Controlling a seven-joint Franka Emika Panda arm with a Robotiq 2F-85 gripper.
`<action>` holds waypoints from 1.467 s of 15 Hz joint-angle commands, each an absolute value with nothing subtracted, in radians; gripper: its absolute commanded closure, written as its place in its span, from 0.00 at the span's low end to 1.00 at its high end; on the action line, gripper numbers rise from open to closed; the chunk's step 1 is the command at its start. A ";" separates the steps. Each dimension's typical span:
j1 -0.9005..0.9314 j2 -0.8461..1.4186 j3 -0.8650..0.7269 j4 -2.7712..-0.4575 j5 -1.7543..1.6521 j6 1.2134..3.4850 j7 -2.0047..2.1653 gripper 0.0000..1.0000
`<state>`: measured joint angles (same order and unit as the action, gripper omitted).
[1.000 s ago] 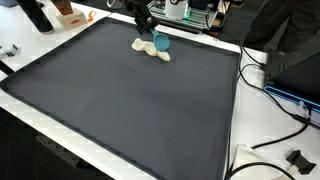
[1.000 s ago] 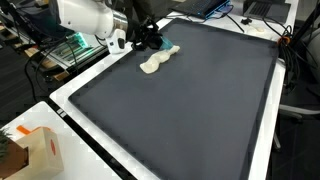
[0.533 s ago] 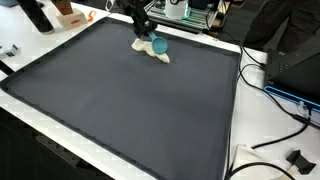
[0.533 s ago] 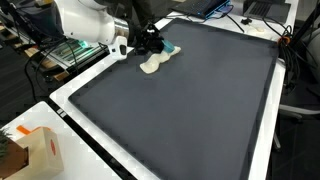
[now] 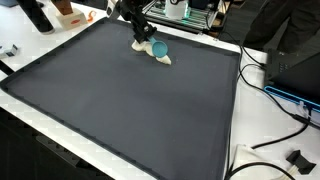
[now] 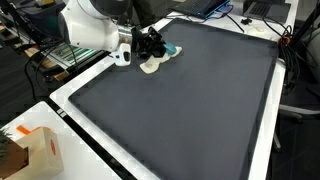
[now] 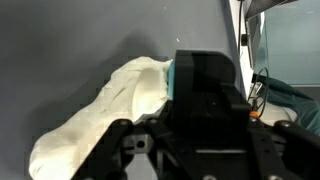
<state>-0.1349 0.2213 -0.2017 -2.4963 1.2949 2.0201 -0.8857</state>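
A cream soft lump (image 5: 160,54) lies on the dark grey mat (image 5: 130,110) near its far edge, with a teal round thing (image 5: 157,46) on it. Both show in both exterior views, the lump (image 6: 152,66) and the teal thing (image 6: 171,50). My gripper (image 5: 143,38) is low over the lump's end, right beside the teal thing; it also shows in an exterior view (image 6: 152,46). In the wrist view the black gripper body (image 7: 205,100) covers the middle, with the cream lump (image 7: 110,110) to its left and a teal sliver (image 7: 172,80) at its edge. The fingertips are hidden.
The mat sits on a white table (image 5: 240,130). Cables (image 5: 285,100) and a dark device lie off the mat. Equipment racks (image 5: 190,12) stand behind the far edge. A cardboard box (image 6: 35,150) sits at a table corner.
The arm has swung further over the mat's edge and the gripper has dropped closer onto the cream lump. The teal thing has shifted slightly.
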 commanded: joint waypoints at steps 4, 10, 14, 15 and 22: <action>-0.110 0.267 -0.173 -2.496 1.281 2.170 -0.881 0.75; -0.095 0.230 -0.162 -2.519 1.235 2.240 -0.844 0.75; -0.087 0.202 -0.149 -2.532 1.176 2.282 -0.787 0.75; -0.087 0.198 -0.147 -2.534 1.160 2.291 -0.771 0.75; -0.098 0.197 -0.131 -2.527 1.156 2.294 -0.717 0.75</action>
<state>-0.0937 0.1519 -0.1386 -2.5011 1.1714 2.2155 -0.7263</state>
